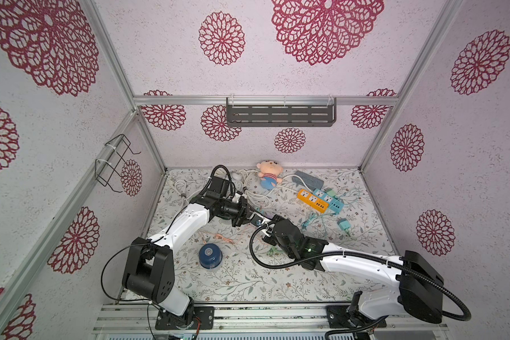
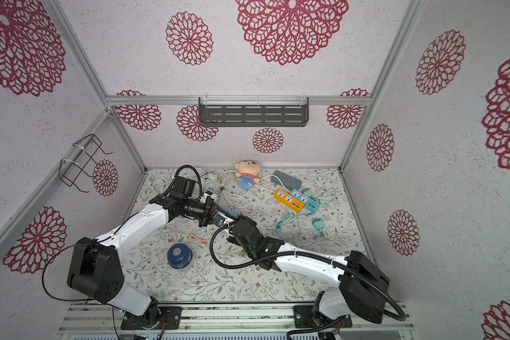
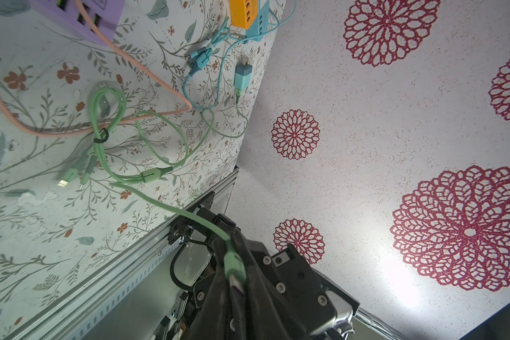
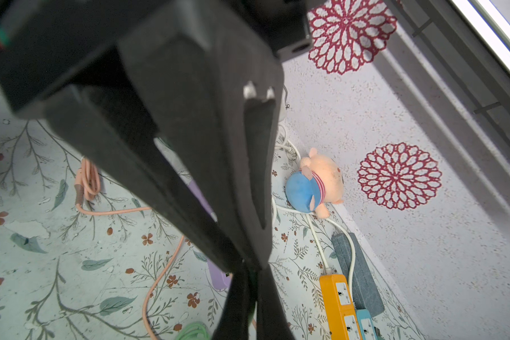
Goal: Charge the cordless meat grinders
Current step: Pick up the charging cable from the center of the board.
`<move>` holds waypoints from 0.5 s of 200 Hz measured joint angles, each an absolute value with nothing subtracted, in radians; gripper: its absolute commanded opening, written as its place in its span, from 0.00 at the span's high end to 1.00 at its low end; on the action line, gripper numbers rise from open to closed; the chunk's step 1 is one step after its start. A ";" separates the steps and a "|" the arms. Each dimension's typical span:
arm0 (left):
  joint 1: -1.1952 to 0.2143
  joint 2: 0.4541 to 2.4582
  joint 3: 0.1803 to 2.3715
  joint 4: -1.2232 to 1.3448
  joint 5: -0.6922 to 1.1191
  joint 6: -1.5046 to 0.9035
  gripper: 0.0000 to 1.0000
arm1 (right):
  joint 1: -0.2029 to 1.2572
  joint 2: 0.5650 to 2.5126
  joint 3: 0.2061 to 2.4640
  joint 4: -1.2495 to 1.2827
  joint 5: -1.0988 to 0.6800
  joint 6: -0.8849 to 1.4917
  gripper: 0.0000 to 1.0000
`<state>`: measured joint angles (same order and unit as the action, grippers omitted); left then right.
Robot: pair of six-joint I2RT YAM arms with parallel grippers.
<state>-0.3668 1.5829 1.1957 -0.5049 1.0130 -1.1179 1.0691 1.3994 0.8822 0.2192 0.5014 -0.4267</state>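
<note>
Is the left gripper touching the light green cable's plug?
Not gripping it yet. The left wrist view shows the light green plug between the dark fingers of the left gripper, which are still part open.

Navy grinder (image 1: 210, 255) upright, plush doll (image 1: 268, 173) behind

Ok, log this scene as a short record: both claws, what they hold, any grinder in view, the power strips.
left claw: part open around the green cable, at its plug
right claw: shut on the same cable
navy grinder: upright, apart from both claws, not plugged in as far as a top view shows
other grinders: none in view
strips: orange strip and blue strip side by side; purple strip partly seen in the left wrist view
charging: not yet begun
</note>
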 measured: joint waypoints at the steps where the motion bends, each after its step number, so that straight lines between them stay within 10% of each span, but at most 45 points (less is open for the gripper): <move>1: -0.367 1.583 1.196 -0.505 1.013 -1.118 0.88 | 1.069 1.399 0.882 0.219 0.501 -0.427 1.00; 49: -0.365 1.583 1.192 -0.493 1.008 -1.115 0.65 | 1.076 1.399 0.878 0.224 0.501 -0.426 1.00; 100: -0.358 1.583 1.188 -0.486 0.999 -1.119 0.85 | 1.079 1.399 0.878 0.227 0.502 -0.426 1.00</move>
<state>-0.3584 1.5829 1.1877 -0.4862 0.9989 -1.1187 1.0790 1.3987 0.8776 0.2272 0.5022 -0.4263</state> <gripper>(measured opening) 0.190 0.056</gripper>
